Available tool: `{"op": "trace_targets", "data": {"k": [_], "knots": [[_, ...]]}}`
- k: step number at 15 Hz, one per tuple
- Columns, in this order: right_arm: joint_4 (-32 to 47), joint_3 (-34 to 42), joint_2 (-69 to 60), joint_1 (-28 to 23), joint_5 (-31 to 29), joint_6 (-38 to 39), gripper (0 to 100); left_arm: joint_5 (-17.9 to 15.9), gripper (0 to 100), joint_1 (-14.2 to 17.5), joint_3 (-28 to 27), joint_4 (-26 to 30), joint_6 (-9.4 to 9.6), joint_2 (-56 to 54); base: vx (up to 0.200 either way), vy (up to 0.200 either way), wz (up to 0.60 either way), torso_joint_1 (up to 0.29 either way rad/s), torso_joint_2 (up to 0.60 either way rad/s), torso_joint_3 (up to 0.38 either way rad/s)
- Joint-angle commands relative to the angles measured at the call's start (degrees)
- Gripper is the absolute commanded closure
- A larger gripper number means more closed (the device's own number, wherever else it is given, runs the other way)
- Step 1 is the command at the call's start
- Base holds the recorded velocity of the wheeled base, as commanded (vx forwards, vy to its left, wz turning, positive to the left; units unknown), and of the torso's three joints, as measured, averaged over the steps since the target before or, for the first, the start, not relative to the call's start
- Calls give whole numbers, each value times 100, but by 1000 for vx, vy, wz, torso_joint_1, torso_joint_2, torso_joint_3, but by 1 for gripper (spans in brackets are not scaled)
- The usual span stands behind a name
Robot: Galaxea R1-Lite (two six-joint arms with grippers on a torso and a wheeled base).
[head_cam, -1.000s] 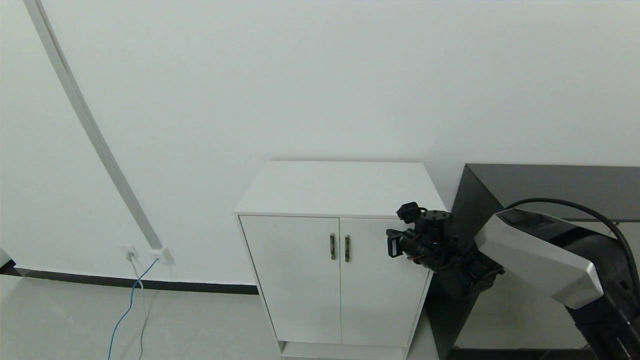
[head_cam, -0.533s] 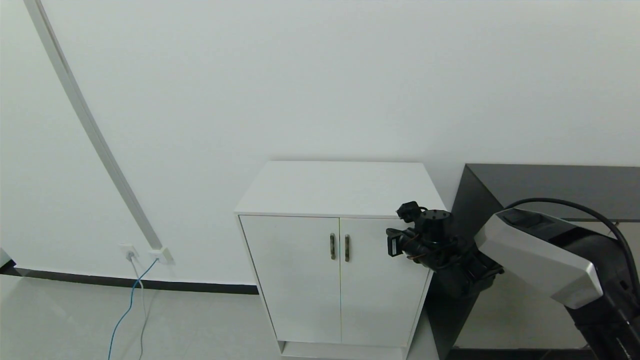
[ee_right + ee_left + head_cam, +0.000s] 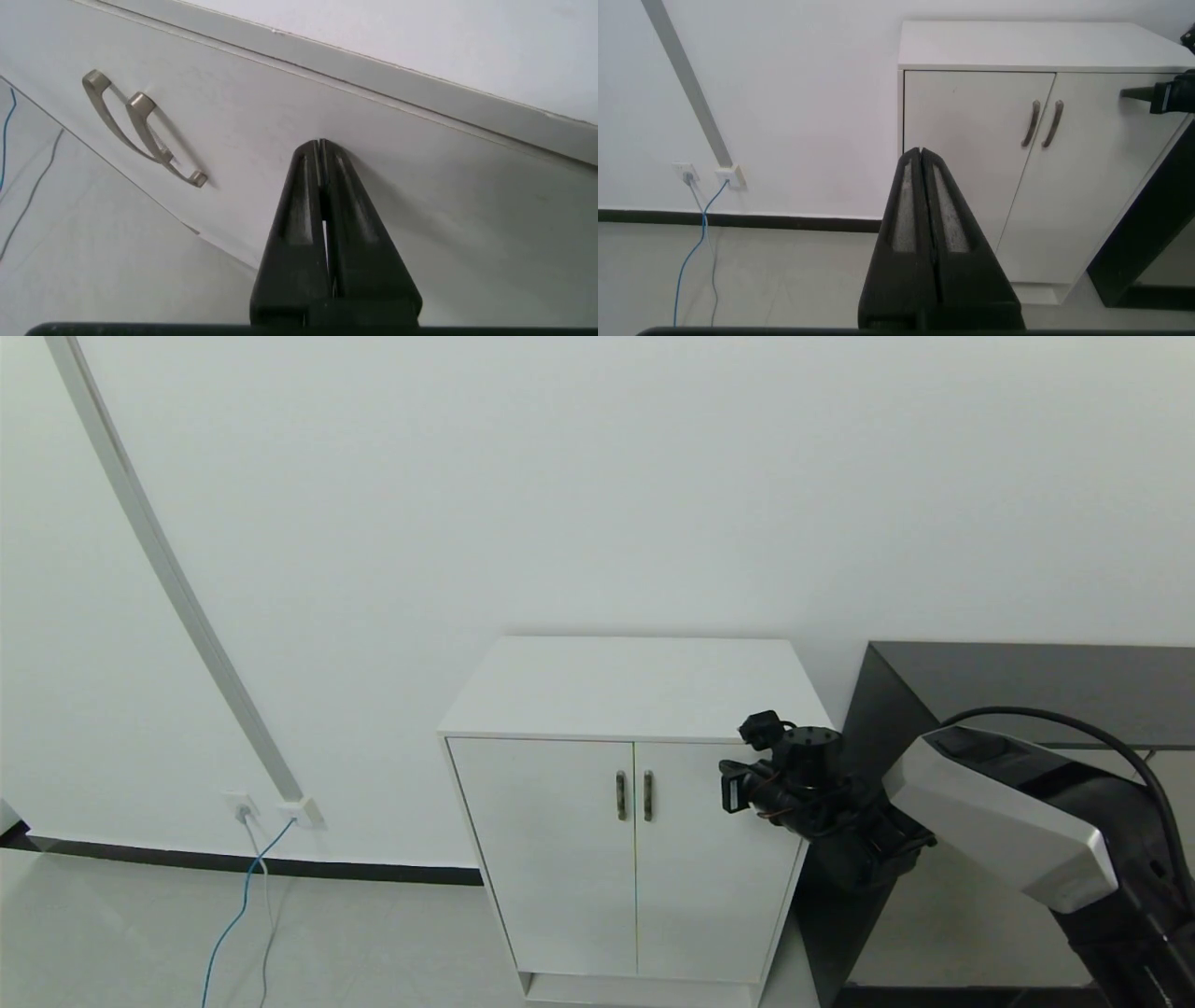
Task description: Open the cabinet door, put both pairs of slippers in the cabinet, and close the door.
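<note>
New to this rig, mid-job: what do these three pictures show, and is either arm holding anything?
It is a two-armed robot. The wide picture is from its head, looking down at a white cabinet with both doors shut and two handles in the middle. The other two are from cameras on the wrists; the dark wedge in each is that arm's fingers. The left gripper sits back from the cabinet; the right gripper is close to the right-hand door, beside the handles. Both are shut, holding nothing. A dark table stands to the cabinet's right.
</note>
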Motion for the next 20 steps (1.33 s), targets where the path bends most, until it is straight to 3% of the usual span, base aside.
{"op": "trace_targets", "data": {"k": [1,8,14,20], "knots": [[-8,-55,66,-2,-1,-3,100,-7,100,2,0,-1,0,5,0,0,0,0,0,0],[-79,332,-216,25,-62,-3,100,-7,100,2,0,-1,0,5,0,0,0,0,0,0],[-879,2265,-1411,51,-440,-3,100,1,100,2,0,-1,0,5,0,0,0,0,0,0],[-2153,4436,-2316,-828,-669,-3,100,1,100,2,0,-1,-9,5,0,0,0,0,0,0]]}}
